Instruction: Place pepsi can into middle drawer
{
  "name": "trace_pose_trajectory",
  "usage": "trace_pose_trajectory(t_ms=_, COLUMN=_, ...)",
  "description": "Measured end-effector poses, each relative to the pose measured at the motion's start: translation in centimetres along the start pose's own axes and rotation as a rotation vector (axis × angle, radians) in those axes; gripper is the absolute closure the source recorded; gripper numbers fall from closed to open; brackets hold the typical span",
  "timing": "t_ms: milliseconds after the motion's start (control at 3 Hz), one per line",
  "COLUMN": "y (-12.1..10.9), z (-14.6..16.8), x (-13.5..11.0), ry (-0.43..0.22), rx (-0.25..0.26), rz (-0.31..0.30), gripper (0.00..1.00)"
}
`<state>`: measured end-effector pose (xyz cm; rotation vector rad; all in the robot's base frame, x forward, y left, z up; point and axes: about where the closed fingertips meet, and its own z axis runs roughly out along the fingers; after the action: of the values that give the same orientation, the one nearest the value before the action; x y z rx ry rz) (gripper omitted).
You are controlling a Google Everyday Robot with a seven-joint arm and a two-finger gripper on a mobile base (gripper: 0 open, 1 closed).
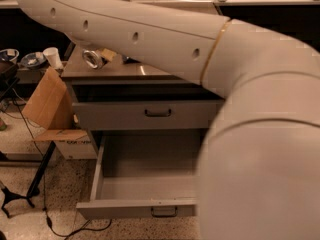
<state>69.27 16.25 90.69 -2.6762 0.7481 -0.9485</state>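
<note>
A small can (93, 59) is held in my gripper above the counter top (120, 71) at the left, its shiny silver end facing me; its body is mostly hidden under my arm. The middle drawer (145, 186) is pulled wide open below, grey and with nothing in the part that shows, and has a small dark handle (163, 212) on its front. Above it is the upper drawer front (125, 115) with its dark handle. My arm (165, 39) crosses the view from the lower right to the upper left. My gripper is at the can, under the left part of the arm.
A cardboard box (47, 106) leans at the cabinet's left side. A white cup (52, 57) and bowls (32, 60) stand on a low table at the left. A stand leg (40, 171) and cables (55, 224) lie on the floor at the left.
</note>
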Motion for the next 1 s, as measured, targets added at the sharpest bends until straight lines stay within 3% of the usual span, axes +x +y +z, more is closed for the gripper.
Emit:
trace_pose_trajectory(t_ms=333, y=2.8, z=-3.3, x=-2.5, ry=-0.045, rx=0.065, rz=0.016, gripper=1.00)
trace_pose_trajectory(t_ms=667, y=5.0, z=-4.5, x=-5.9, ry=-0.145, rx=0.103, rz=0.001, gripper=1.00)
trace_pose_trajectory(t_ms=1000, y=7.7, z=-3.2, x=-10.0, ry=-0.288, rx=0.095, rz=-0.012, gripper=1.00)
